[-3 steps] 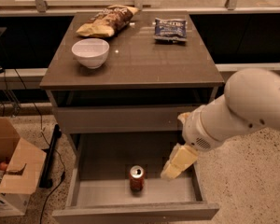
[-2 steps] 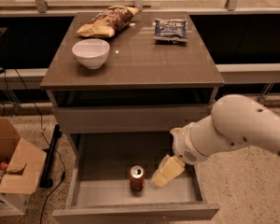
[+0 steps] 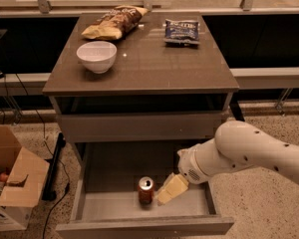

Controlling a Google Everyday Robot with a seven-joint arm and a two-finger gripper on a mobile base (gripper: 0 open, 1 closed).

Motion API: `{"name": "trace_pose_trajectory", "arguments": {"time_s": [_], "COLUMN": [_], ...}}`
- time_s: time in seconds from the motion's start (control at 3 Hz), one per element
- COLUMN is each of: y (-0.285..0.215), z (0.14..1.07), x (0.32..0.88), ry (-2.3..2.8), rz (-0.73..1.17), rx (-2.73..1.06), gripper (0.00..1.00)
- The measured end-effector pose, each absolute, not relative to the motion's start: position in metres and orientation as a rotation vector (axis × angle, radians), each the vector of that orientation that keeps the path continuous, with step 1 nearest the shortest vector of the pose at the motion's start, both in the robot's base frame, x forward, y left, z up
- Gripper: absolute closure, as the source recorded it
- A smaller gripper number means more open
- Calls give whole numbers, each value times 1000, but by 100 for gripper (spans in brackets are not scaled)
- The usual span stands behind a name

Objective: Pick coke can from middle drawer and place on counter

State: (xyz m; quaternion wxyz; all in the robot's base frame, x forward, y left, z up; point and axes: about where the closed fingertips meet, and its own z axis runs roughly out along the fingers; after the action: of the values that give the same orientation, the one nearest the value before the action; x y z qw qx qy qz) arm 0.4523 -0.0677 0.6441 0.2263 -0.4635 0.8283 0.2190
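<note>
The coke can (image 3: 146, 190), red-orange with a silver top, stands upright on the floor of the open middle drawer (image 3: 114, 205), near its front centre. My gripper (image 3: 165, 191), with pale yellow fingers on a white arm, is low inside the drawer just right of the can, almost touching it. The counter (image 3: 154, 63) is the glossy brown top of the cabinet above.
On the counter are a white bowl (image 3: 96, 57), a chip bag (image 3: 113, 22) and a dark snack packet (image 3: 181, 30). A closed drawer front (image 3: 139, 127) sits above the open one. A cardboard box (image 3: 12, 183) stands on the floor at left.
My arm has swung down and leftward into the drawer, bringing the gripper from well right of the can to right beside it. The can has not moved.
</note>
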Motion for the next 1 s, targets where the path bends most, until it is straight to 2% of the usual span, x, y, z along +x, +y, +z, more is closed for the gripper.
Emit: {"name": "trace_pose_trajectory", "arguments": {"time_s": [0.33, 1.0], "y": [-67, -50], "z": [641, 564], "x": [453, 490], "ry": [2300, 2346], "rz": [593, 588], "rx": [-1269, -1154], "gripper": [0, 0]}}
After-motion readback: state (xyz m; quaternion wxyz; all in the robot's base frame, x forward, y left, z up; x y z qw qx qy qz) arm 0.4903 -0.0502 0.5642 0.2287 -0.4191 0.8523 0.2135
